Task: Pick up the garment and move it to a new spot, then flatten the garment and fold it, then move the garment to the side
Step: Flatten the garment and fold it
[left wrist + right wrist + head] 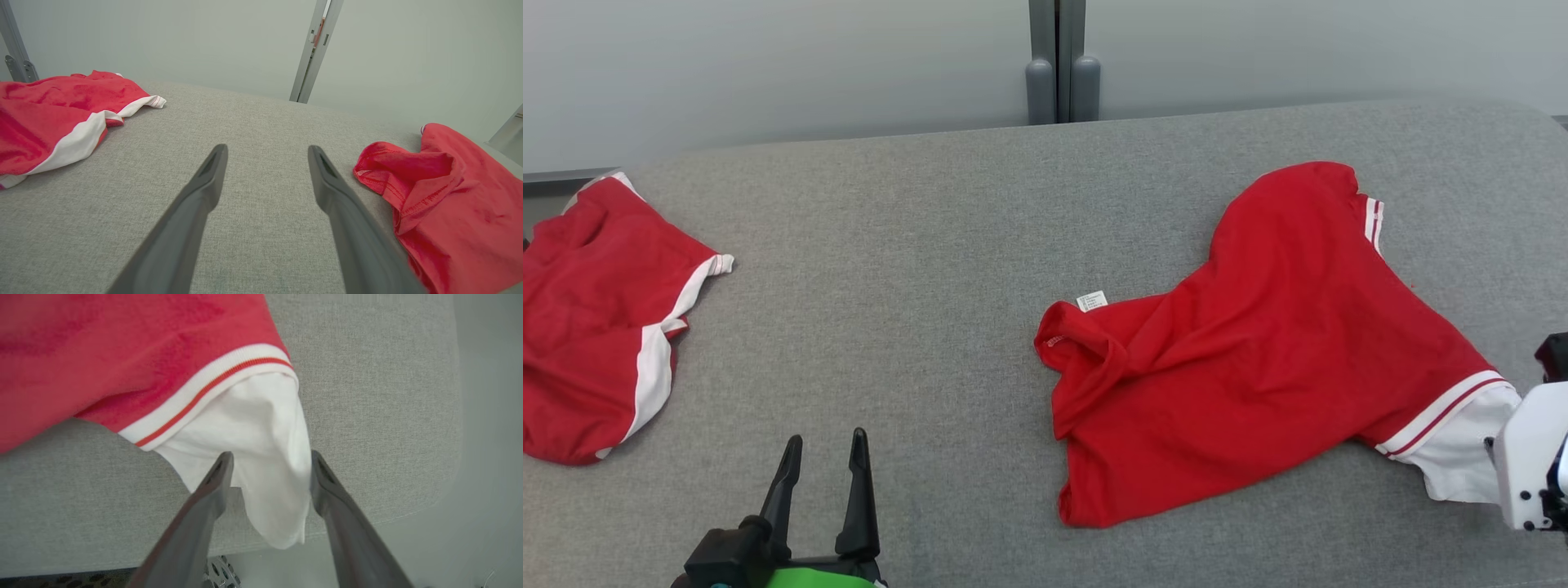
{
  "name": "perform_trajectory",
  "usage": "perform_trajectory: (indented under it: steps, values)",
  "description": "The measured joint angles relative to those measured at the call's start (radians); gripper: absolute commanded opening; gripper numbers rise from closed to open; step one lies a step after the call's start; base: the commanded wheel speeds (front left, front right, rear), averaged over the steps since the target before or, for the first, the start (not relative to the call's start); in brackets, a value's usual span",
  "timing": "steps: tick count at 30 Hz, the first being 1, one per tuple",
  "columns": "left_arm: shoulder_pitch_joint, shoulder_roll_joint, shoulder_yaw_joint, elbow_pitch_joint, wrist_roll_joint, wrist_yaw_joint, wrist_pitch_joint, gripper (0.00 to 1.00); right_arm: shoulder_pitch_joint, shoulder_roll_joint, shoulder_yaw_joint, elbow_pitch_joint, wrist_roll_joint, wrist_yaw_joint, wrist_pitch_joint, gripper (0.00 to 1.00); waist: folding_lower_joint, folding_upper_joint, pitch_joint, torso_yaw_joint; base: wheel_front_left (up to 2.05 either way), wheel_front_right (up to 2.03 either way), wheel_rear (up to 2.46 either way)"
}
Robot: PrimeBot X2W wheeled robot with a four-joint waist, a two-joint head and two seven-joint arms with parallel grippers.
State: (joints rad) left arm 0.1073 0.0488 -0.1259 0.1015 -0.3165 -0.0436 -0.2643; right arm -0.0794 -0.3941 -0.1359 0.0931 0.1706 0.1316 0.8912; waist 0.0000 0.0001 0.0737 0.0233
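Grey cloth covered the table, with a pale wall behind. On its right half lay the red garment, its long axis running left to right, the hem opening pointing left and the white sleeve at the near right edge. The right gripper stood at that sleeve, jaws parted astride it and pinching nothing, plainly the nearer arm. The left gripper, spread and empty, hovered near left, well apart from it. Another red garment lay at the left edge.

A red garment is spread on a grey fabric surface. A second garment is heaped far left.
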Motion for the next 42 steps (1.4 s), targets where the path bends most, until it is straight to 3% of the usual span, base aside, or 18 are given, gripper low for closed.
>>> perform_trajectory:
  steps: [6,10,14,17,20,23,26,35,42]
  values:
    - [0.002,0.0,0.003,-0.004,-0.001,0.006,0.0,1.0,0.062,0.009,-0.09,-0.078,-0.064,0.0,-0.119,1.0,0.0,0.0,-0.002,-0.006,0.0,0.0,0.0]
    - [0.003,0.0,0.008,-0.004,0.0,0.006,0.0,1.0,0.082,0.067,-0.17,-0.165,-0.12,0.0,-0.307,1.0,0.0,0.0,-0.004,-0.012,0.0,0.0,0.0]
    - [0.004,0.0,0.015,-0.006,0.006,0.004,0.0,1.0,0.126,0.115,-0.139,-0.202,-0.133,0.0,-0.568,1.0,0.0,0.0,-0.003,-0.021,0.0,0.0,0.0]
    - [0.005,0.0,0.018,-0.006,0.01,0.001,0.0,1.0,0.156,0.132,-0.084,-0.173,-0.143,0.0,-0.788,1.0,0.0,0.0,-0.004,-0.029,0.0,0.0,0.0]
    - [0.005,0.0,0.017,-0.005,0.015,-0.001,0.0,1.0,0.185,0.171,-0.063,-0.066,-0.178,0.0,-0.997,1.0,0.0,0.0,-0.008,-0.035,0.0,0.0,0.0]
    - [0.005,0.0,0.014,-0.005,0.02,-0.005,0.0,1.0,0.193,0.233,-0.051,0.043,-0.205,0.0,-1.123,1.0,0.0,0.0,-0.007,-0.039,0.0,0.0,0.0]
    - [0.004,0.0,0.01,-0.003,0.024,-0.009,0.0,1.0,0.189,0.28,-0.043,0.109,-0.22,0.0,-1.15,1.0,0.0,0.0,-0.006,-0.042,0.0,0.0,0.0]
    - [-0.018,0.0,-0.018,0.009,0.032,-0.03,0.0,1.0,0.181,0.337,-0.048,0.006,-0.243,0.0,-1.154,1.0,0.0,0.0,0.002,-0.054,0.0,0.0,0.0]
    - [-0.164,0.0,-0.221,0.152,0.048,-0.08,0.0,1.0,0.159,0.344,-0.022,-0.001,-0.226,0.0,-1.154,1.0,0.0,0.0,0.04,-0.064,0.0,0.0,0.0]
